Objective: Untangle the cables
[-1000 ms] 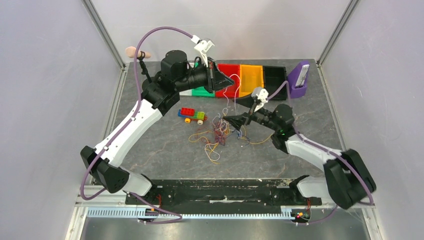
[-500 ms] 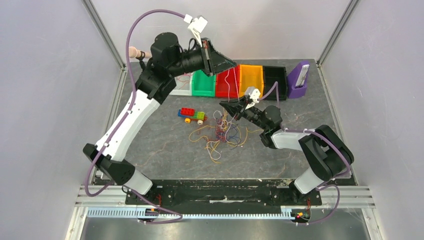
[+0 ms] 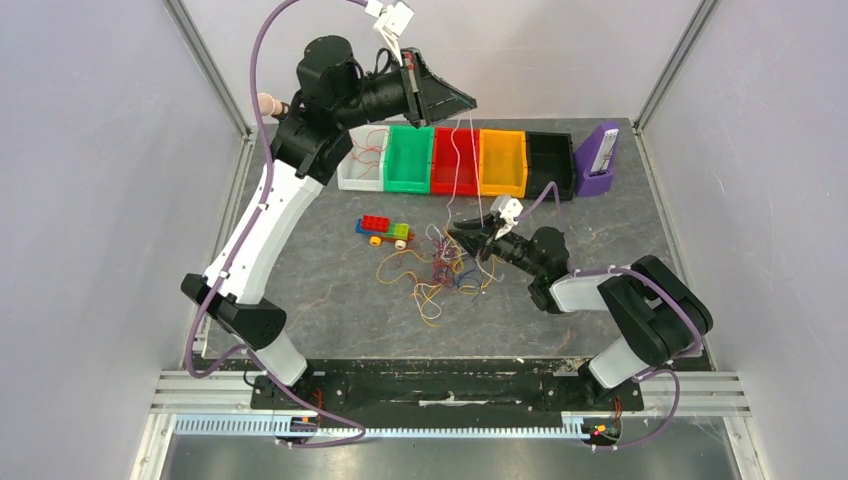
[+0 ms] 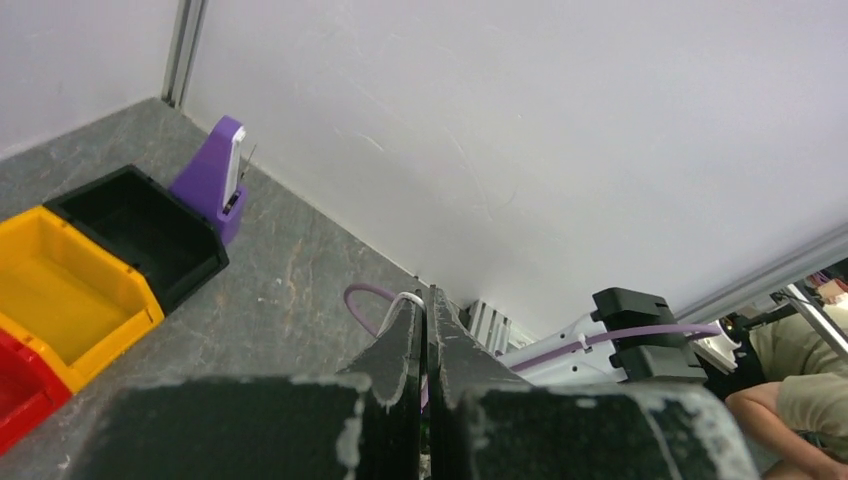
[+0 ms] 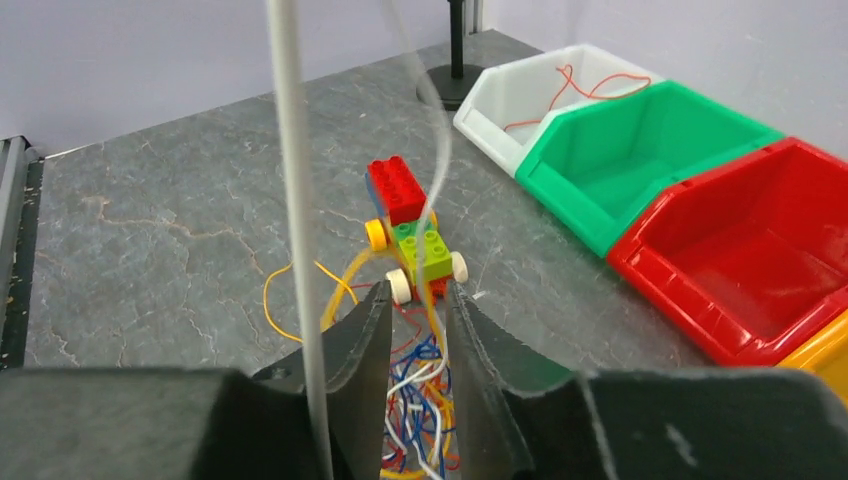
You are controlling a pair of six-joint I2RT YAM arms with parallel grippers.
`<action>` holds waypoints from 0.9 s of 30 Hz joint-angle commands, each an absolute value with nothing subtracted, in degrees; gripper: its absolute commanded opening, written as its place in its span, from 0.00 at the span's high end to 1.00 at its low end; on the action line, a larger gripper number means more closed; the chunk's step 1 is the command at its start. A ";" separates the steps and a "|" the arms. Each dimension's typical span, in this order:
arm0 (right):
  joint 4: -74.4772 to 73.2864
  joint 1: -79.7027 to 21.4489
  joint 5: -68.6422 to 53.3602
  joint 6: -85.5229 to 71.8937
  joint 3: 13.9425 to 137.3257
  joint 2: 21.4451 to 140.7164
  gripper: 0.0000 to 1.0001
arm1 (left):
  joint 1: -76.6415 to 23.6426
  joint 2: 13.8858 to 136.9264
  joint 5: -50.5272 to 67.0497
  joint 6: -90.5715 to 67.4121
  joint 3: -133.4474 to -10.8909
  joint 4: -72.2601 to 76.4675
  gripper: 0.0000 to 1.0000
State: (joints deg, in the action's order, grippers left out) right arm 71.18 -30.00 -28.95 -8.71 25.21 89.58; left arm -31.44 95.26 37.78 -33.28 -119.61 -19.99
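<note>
The cables (image 3: 445,268) lie as a loose multicoloured tangle on the grey table, in orange, yellow, red, blue and white. My left gripper (image 3: 468,101) is raised high above the bins and is shut on a white cable (image 3: 456,165), which hangs down to the tangle. In the left wrist view that white cable (image 4: 409,298) loops over the closed tips of the gripper (image 4: 428,295). My right gripper (image 3: 457,236) sits low at the tangle's upper right. Its jaws (image 5: 415,292) stand a little apart, open, with tangled strands (image 5: 420,400) showing through the gap. A blurred white strand (image 5: 295,200) crosses close to the right wrist camera.
A row of bins stands at the back: white (image 3: 346,180) holding a red wire, green (image 3: 405,186), red (image 3: 441,188), orange (image 3: 503,190) and black (image 3: 548,190). A purple holder (image 3: 597,160) stands at the right of the row. A toy brick car (image 3: 386,230) sits left of the tangle.
My left gripper rose and moved back with the white cable, uncovering the bins. My right arm moved lower, its gripper staying at the tangle's edge.
</note>
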 commanded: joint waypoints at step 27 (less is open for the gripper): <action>53.63 -30.32 -36.75 -6.83 33.65 100.22 1.00 | -29.88 91.49 28.91 -24.17 -136.14 -1.66 0.98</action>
